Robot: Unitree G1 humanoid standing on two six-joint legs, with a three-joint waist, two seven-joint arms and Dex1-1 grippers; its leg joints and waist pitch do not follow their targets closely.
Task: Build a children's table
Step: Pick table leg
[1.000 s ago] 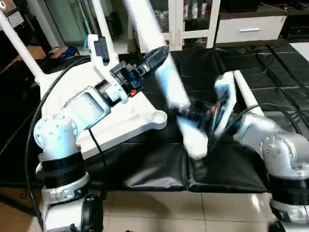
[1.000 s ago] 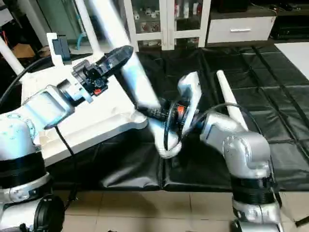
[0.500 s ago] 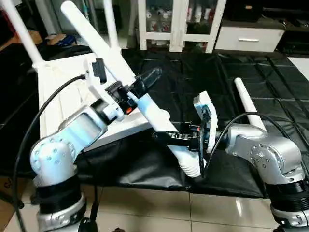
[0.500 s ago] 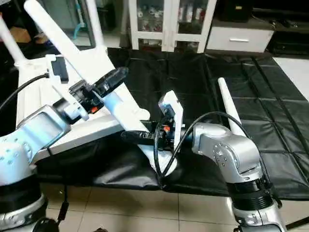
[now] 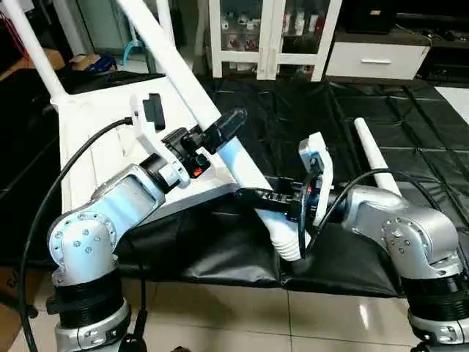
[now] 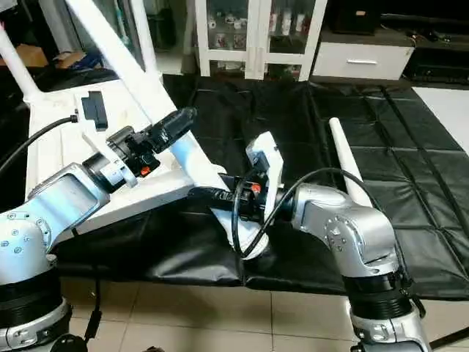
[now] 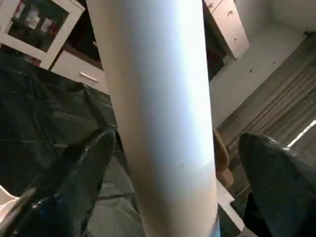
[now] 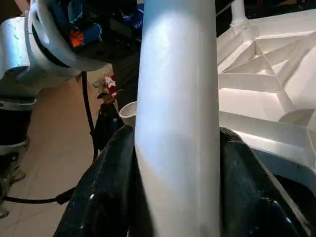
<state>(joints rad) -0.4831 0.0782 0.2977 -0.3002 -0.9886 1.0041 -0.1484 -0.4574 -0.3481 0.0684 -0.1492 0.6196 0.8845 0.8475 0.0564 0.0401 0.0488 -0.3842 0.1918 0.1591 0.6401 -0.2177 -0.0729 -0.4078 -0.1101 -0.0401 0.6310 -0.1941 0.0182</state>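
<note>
The children's table lies in parts: its white tabletop (image 5: 95, 139) rests upside down on the left, ribbed underside up, with two legs (image 5: 31, 55) standing from its far corners. A long white leg (image 5: 179, 62) slants from the top of the picture down to a ribbed end (image 5: 289, 246) near the tabletop's front corner. My right gripper (image 5: 258, 198) is shut on this leg near its thick lower end, both fingers (image 8: 106, 197) pressed against it. Higher up, my left gripper (image 5: 229, 126) straddles the same leg, open, with a gap at each finger (image 7: 74, 173).
Another white leg (image 5: 375, 155) lies loose on the black mat (image 5: 425, 132) to the right. A white glass-door cabinet (image 5: 275, 37) and a low white drawer unit (image 5: 377, 59) stand behind. Tiled floor (image 5: 234, 315) runs along the mat's near edge.
The camera has shifted. The held leg now stands steeper, its upper end swung up past the picture's top. Both grippers keep their places on it.
</note>
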